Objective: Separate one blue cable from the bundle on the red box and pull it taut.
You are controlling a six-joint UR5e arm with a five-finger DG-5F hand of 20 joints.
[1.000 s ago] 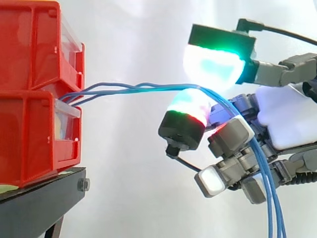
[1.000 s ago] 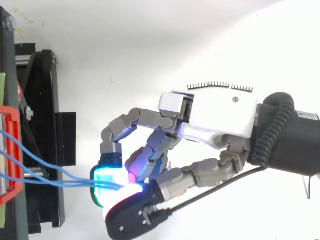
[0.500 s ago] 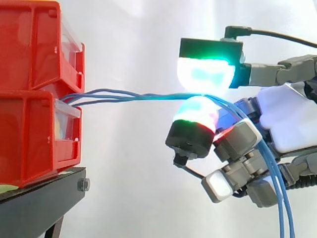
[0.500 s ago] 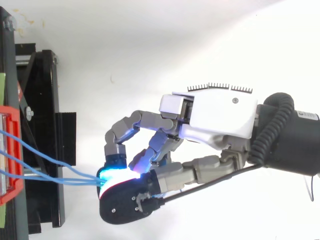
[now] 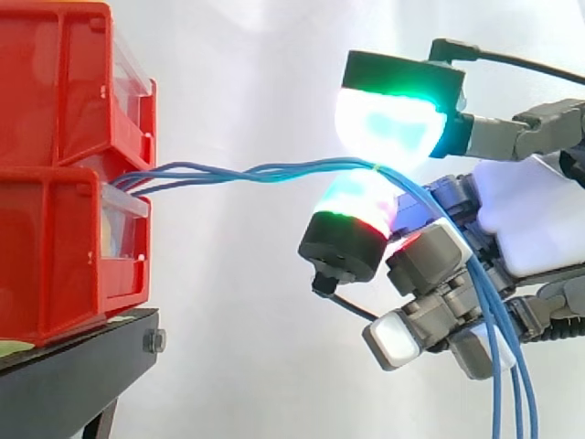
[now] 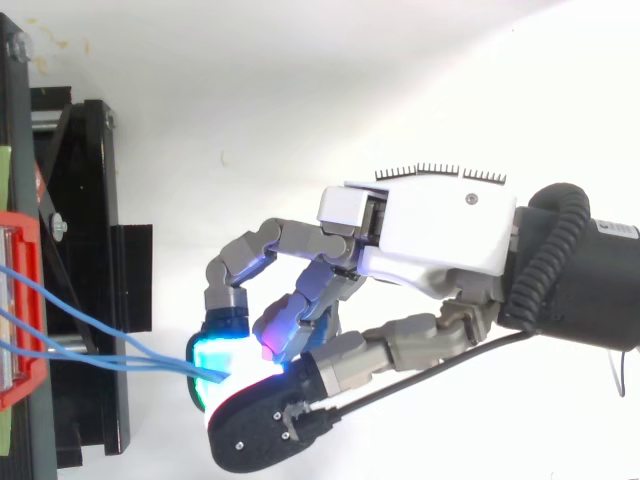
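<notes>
Three thin blue cables (image 5: 247, 170) leave the gap between the two stacked red bins (image 5: 64, 183) and run right in a loose, slightly wavy bundle. They pass between two glowing fingertips (image 5: 388, 123) of my hand (image 6: 430, 225), one pad above and one below, which pinch them together. Behind the pinch the cables drop over the curled fingers and hang down to the lower right. In the top view the cables (image 6: 90, 335) fan out from the red bin's edge (image 6: 22, 300) and meet at the pads. All three cables look caught in the pinch.
The bins rest on a black stand (image 5: 73, 366), whose frame (image 6: 90, 250) lies left of the hand in the top view. A white curtain hangs behind. Open space lies between the bins and the hand.
The hand has stayed in place. The pads have shifted a little, and the cables, nearly straight half a second ago, now sag and wave slightly.
</notes>
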